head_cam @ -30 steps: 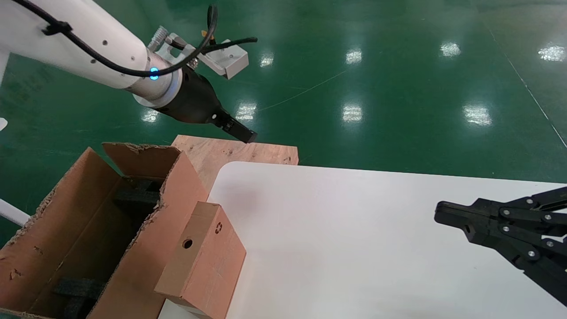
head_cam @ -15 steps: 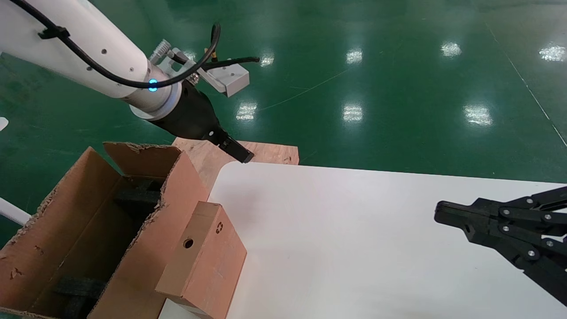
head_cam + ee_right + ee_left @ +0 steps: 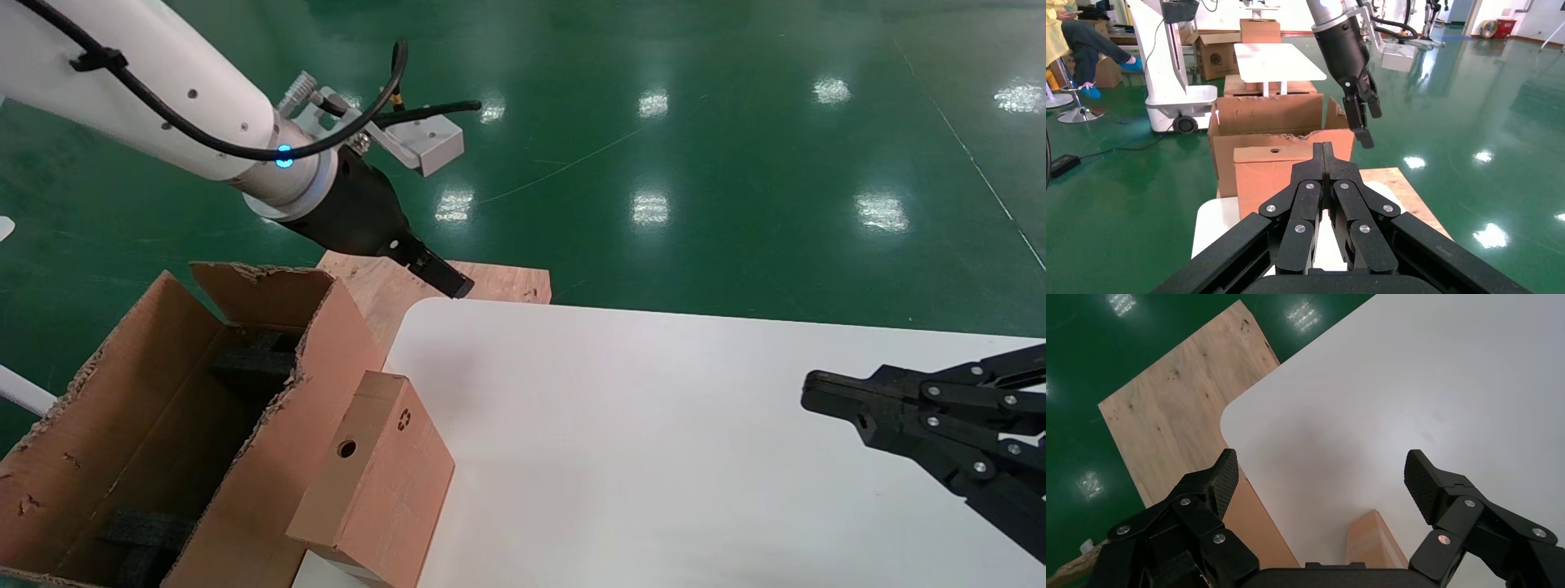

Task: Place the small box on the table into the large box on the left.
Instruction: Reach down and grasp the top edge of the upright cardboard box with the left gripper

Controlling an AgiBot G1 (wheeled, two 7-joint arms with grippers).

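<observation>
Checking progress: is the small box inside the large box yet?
Out. The small box stands on the table, against the large box.

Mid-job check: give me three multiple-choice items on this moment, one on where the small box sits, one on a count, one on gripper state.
1. Where is the small box?
A. Inside the large box
B. On the table's near left edge, against the large box's outer wall
C. On the wooden board

2. How many round holes show on the small box's narrow face?
A. One
B. Two
C. Three

3. How is the left gripper?
A. Shut on the small box
B. Shut on nothing
C. Open, holding nothing

Answers:
1. B: the head view shows it on the table, beside the large box, not inside.
2. A: a single hole shows there.
3. C: the left wrist view shows its fingers spread above the table's rounded corner, nothing between them. The right gripper is shut, parked over the table's right side.
</observation>
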